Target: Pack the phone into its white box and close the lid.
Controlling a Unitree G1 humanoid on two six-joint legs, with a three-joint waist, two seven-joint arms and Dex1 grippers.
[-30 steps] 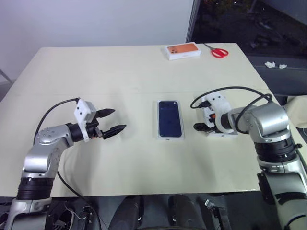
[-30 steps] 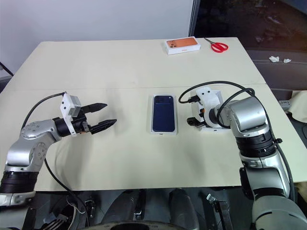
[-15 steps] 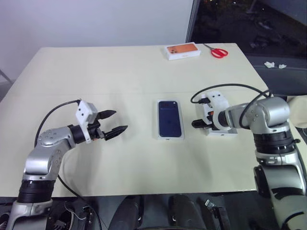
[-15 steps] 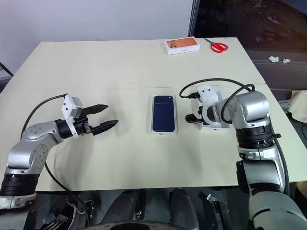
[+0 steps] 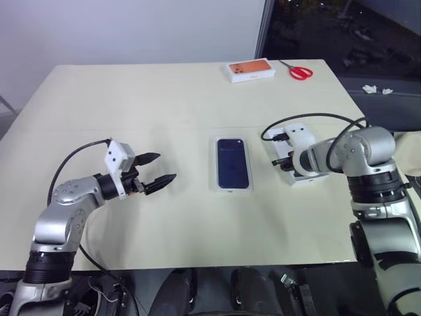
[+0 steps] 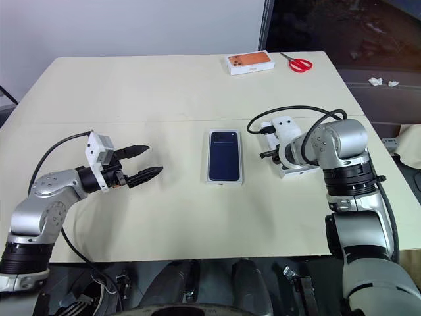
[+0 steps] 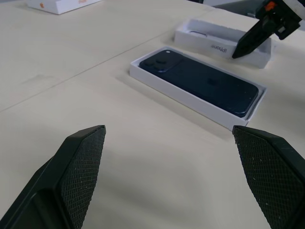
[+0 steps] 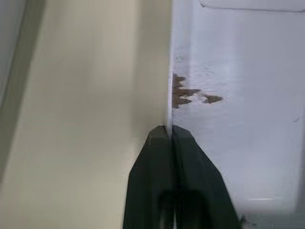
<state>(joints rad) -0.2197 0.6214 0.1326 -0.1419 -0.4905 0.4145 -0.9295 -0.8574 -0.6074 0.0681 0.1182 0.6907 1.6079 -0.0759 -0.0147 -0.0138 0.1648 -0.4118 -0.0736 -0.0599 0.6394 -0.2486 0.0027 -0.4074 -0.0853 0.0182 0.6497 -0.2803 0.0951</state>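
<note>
- The phone: glossy dark back.
- The white box around it: smooth matt card.
- Left gripper fingertips: black, cross-hatched (rubbery-looking).
- Table: matt cream.

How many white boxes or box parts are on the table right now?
3: the white box holding the phone mid-table, the lid just right of it at the right gripper, and an orange-printed box at the far edge.

Back edge of the table
Orange-printed box sits at the far edge, red scissors just to its right, crumpled white scraps on the floor past the table.
</note>
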